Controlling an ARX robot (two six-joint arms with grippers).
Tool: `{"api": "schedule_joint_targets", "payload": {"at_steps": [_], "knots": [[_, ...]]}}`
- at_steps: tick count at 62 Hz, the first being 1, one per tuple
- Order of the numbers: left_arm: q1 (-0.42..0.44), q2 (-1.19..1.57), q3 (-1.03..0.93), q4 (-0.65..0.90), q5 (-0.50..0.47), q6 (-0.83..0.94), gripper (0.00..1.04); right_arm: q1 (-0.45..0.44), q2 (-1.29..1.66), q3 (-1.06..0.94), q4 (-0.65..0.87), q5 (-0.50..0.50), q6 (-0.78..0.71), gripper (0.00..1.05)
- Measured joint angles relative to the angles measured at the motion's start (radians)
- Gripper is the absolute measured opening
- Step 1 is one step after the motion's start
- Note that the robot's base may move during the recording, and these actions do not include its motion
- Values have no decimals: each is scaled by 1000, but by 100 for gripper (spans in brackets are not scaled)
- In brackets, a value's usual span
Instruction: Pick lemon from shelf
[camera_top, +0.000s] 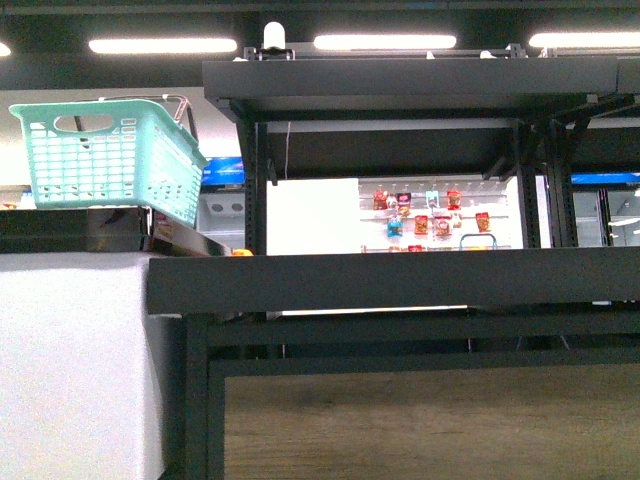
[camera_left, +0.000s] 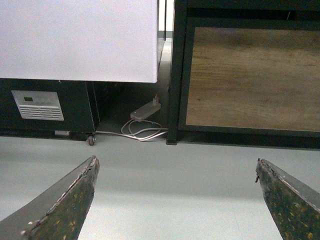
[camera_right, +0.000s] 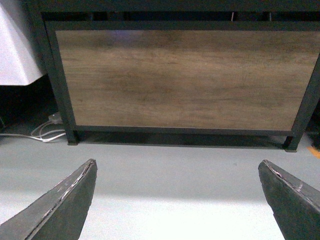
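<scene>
above the floor (camera_left: 150, 190), left jaws and right jaws gape wide, holding nothing.

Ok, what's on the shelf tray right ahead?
Only an orange sliver peeks over the front lip of the shelf; the lip hides everything else, so no lemon shows.

Long fluorescent tubes (camera_top: 163, 45) shine on the dark ceiling. At the left stands a white cabinet (camera_top: 75, 360), and above it a turquoise plastic basket (camera_top: 105, 160) sits tilted. Far behind, colourful snack packets (camera_top: 425, 215) hang on a bright white wall. The floor (camera_left: 165, 185) is smooth and pale grey. A white power strip (camera_left: 145, 111) with its looped cable (camera_left: 142, 132) lies on it, beside a wood-grain panel (camera_right: 180, 77) in a black frame.
</scene>
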Motion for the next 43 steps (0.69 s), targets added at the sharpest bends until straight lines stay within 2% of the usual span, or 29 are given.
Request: {"api": "schedule_joint_targets", "payload": {"at_steps": [43], "knots": [[0,0,0,0,0,0,97,0,0,0,0,0,0,97]]}}
